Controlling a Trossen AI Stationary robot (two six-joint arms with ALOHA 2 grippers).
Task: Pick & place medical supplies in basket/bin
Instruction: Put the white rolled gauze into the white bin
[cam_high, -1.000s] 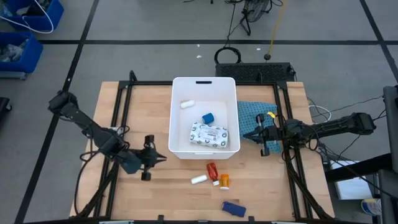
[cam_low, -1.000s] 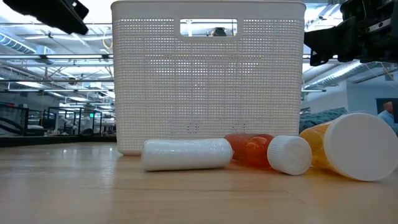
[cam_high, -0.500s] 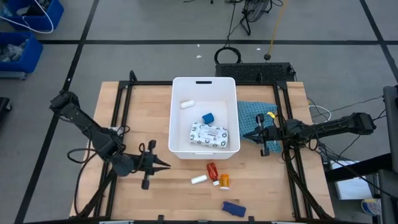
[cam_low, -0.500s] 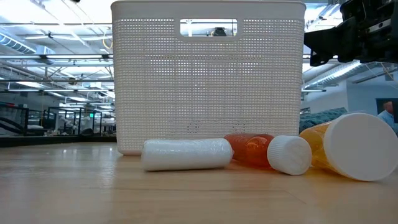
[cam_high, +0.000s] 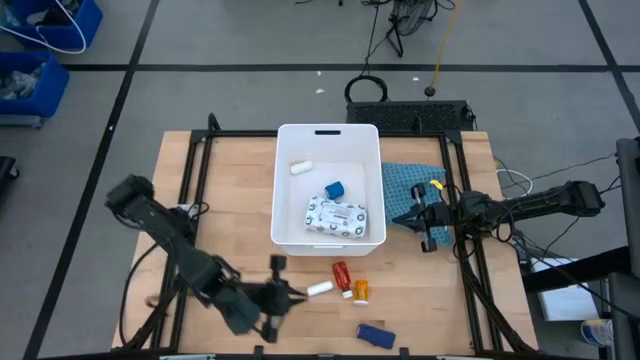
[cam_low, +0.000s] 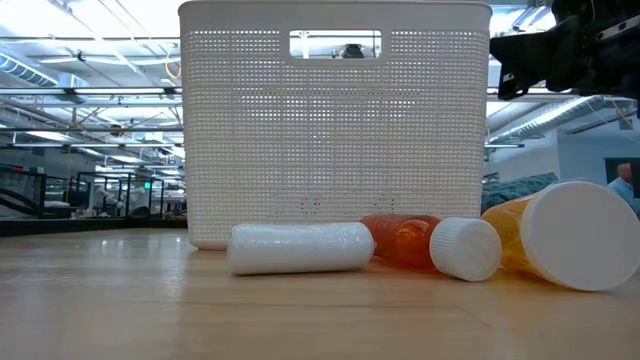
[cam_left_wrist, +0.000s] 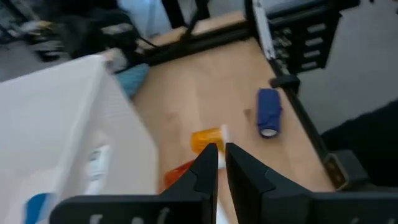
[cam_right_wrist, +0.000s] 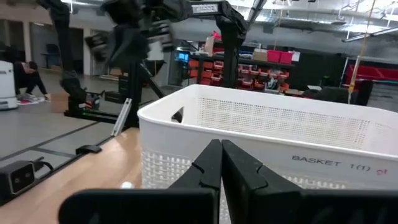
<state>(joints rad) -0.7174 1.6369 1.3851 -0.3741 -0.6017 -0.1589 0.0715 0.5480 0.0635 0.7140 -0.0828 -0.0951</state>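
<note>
On the wooden table (cam_high: 220, 180) sits one white basket (cam_high: 283, 190), rectangular, rounded corners, handle slot in its far rim. Inside, seen only from above: one flat white patterned packet (cam_high: 338, 215), one small blue roll (cam_high: 334, 188), one short white tube (cam_high: 301, 167). The low view shows instead the basket's perforated mesh wall.

Outside, in front of the basket: one white tube (cam_high: 319, 288), one red bottle (cam_high: 341, 273), one orange bottle (cam_high: 360, 291) with white cap, one dark blue roll. All four lie on their sides; tube, red and orange bottles cluster close, blue roll apart.

Left gripper (cam_high: 289, 293) hangs just beside the white tube, fingers nearly together, holding nothing; its wrist view shows the orange bottle past the fingertips.

Right gripper (cam_high: 416, 217) waits over the teal cloth (cam_high: 400, 185), fingers closed, empty.
</note>
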